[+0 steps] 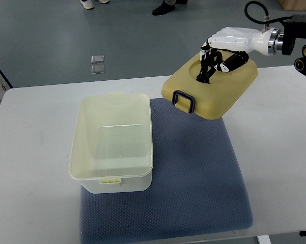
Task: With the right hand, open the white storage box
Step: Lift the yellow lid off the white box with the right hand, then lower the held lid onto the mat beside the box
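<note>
And there's the right hand (214,60), coming in from the upper right, its dark fingers (209,63) curled down into the shallow recess on top of the lid (214,91) and closed on it, the lid hanging tilted with its near edge dipping toward the mat (193,173). A black latch handle (184,100) sits on that low edge, facing the box. The lid is up and clear, well to the right of and beyond the box (112,142), which stands open on the left part of the mat, its rim partly over the bare worktop (30,152). Inside the box, nothing to be seen, just pale translucent walls and a small clip tab on the front rim. So the opening itself looks done; what's left, I'd judge, is putting the lid down somewhere sensible. How will it handle? It reads as thin moulded plastic: light, fairly stiff, smooth and a bit slippery, so a grip in the recess alone could let it swing or slide. The recess is the natural hold from above; the black handle is the other obvious one. The box looks equally light, likely to skid if nudged, though the mat should help. Beyond the worktop, a grey floor with two small clear squares (97,64), and shoes of people at the top edge. No left hand showing.
</note>
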